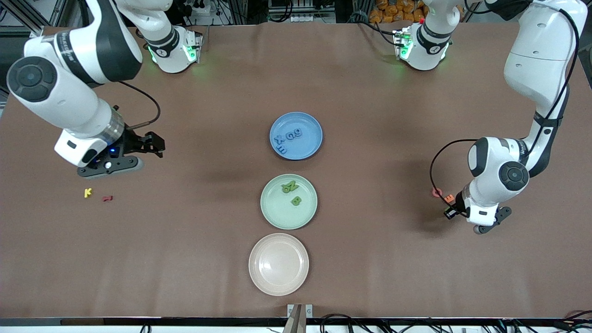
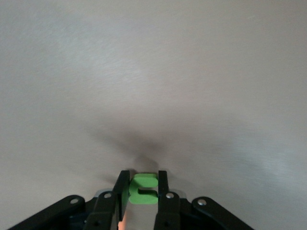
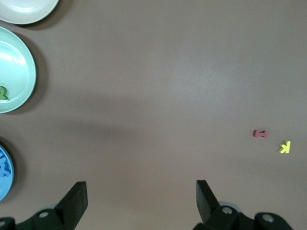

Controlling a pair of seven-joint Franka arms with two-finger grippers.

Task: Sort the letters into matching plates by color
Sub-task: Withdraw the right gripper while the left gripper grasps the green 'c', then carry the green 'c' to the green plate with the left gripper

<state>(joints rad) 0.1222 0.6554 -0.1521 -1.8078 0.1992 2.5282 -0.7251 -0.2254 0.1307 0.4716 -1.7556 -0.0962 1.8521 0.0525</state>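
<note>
Left gripper (image 2: 144, 191): closed on a green letter (image 2: 143, 188), a chunky C-like shape between its fingers, above bare bench (image 2: 153, 72).
Right gripper (image 3: 141, 196): open, empty, above bench.

Bare table (image 1: 379, 152) between plates (image 1: 289, 201) and arms

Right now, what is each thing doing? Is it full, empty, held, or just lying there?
Blue plate: holds blue letters.
Green plate: holds green letters.
Cream plate: empty.
Green letter: gripped by the left gripper.
Yellow K: loose on the table.
Red letter: loose beside it.
Right gripper: open, empty.
</note>
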